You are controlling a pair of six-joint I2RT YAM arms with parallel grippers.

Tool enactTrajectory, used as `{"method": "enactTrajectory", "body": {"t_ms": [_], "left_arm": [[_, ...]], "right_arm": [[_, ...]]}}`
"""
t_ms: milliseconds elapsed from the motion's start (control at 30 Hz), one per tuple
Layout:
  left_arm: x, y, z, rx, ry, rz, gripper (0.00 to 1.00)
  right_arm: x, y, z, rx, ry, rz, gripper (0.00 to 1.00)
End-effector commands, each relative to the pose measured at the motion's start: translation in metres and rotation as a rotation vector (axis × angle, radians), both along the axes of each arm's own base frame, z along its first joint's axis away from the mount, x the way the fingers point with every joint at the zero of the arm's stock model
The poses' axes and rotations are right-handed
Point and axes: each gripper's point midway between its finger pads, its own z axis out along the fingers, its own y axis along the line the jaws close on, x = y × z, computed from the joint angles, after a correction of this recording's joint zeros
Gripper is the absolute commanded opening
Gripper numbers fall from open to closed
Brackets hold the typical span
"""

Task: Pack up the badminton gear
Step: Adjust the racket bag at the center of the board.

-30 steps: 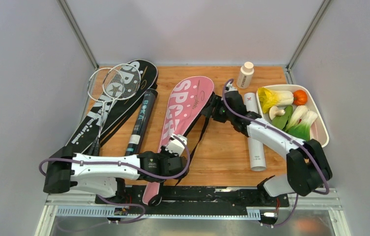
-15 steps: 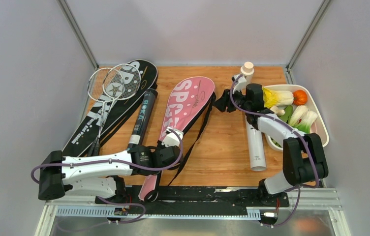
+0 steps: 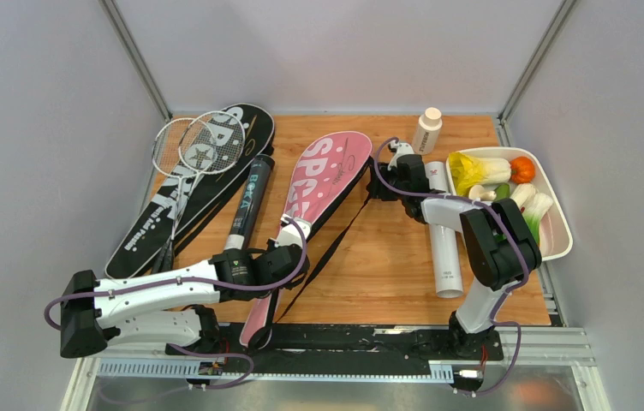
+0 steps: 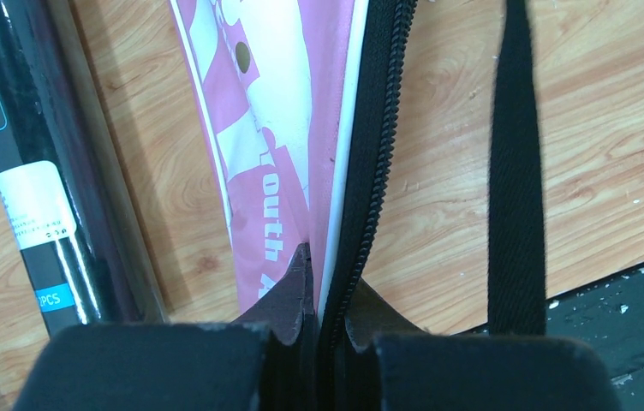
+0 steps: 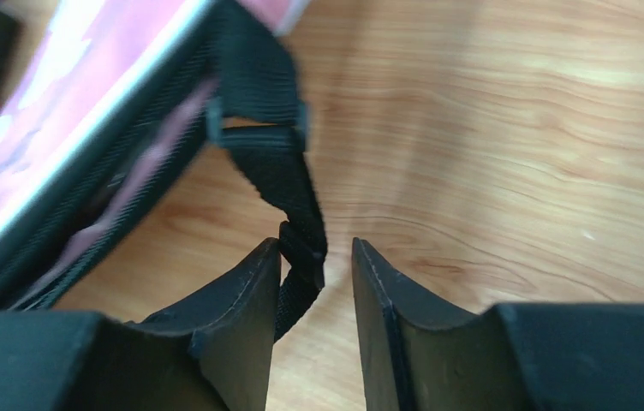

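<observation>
Pink bag (image 3: pixel 323 180), racket-shaped, tilted, neck end raised off the wood-grain table (image 3: pixel 387 274): broad rounded head toward the far edge, narrow neck toward the arm bases. Smooth printed fabric with white lettering, edged by a toothed black zipper (image 4: pixel 370 154). Left jaws pressed together on that narrow neck, pinching the fabric right beside the zipper line. Just to one side on bare wood, a flat woven black strap (image 4: pixel 517 171).

Right jaws low at the head end of the pink bag, spread partway. Matte, wedge-shaped fingers (image 5: pixel 233 317) either side of the strap's webbing (resting against one finger, clear of the other, so not clamped).

Left of the pink bag, a glossy black tube (image 3: pixel 248 210); beyond it a black bag (image 3: pixel 143 240) with two thin, round-headed rackets (image 3: pixel 194 150) on top. On the right, well apart, a plain white tube (image 3: pixel 444 248).
</observation>
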Motion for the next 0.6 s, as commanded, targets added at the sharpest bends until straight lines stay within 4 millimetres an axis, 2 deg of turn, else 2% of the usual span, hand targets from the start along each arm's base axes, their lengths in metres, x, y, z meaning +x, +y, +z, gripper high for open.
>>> {"method": "enactTrajectory", "body": {"t_ms": [0,133,267,333,433,500,567], "left_arm": [[-0.002,-0.004,0.011,-0.065,0.009,-0.005,0.00],[-0.003,0.001,0.012,-0.082,0.004,0.008,0.00],[-0.004,0.002,0.011,-0.092,0.007,0.006,0.00],[-0.004,0.001,0.011,-0.098,0.006,0.001,0.00],[-0.003,0.003,0.010,-0.094,0.004,0.008,0.00],[-0.004,0.006,0.009,-0.089,0.006,0.012,0.00],[-0.004,0.009,0.007,-0.077,0.008,0.016,0.00]], "right_arm": [[0.032,-0.035,0.003,-0.010,-0.024,-0.290,0.36],[0.039,-0.039,-0.011,-0.003,0.012,-0.325,0.31],[0.041,-0.017,-0.012,0.057,0.018,-0.228,0.39],[0.042,-0.014,-0.012,0.063,0.019,-0.219,0.39],[0.048,-0.039,-0.016,0.025,0.019,-0.350,0.21],[0.051,-0.057,-0.017,0.041,0.024,-0.434,0.19],[0.055,-0.059,-0.005,0.081,-0.014,-0.435,0.21]]}}
